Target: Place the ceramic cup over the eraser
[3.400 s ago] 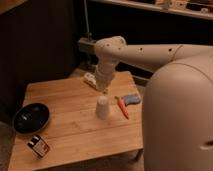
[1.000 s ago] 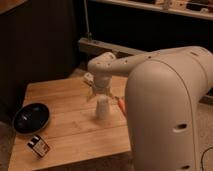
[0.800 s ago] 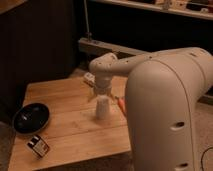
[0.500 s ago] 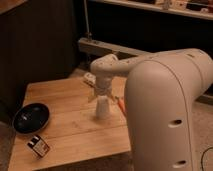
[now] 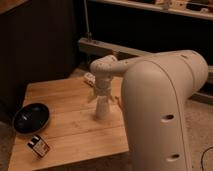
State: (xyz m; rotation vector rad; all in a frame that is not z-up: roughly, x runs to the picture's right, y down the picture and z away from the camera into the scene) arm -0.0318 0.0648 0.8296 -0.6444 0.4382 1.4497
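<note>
Your claw (image 5: 100,95) sits directly above the ceramic cup (image 5: 102,109) at mid-worktop (image 5: 60,95). Bare boards run from the cup to the eraser (image 5: 39,146) at front left. The black bowl (image 5: 31,117) stands near the eraser; the arm (image 5: 160,100) blocks the right side.

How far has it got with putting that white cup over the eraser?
Done: the claw is at the top of the ceramic cup, which stands in the middle of the table. In hand: coming down to take hold, with the claw still open. Left: carrying it to the eraser, uncovered at a near corner beside the black bowl.
</note>
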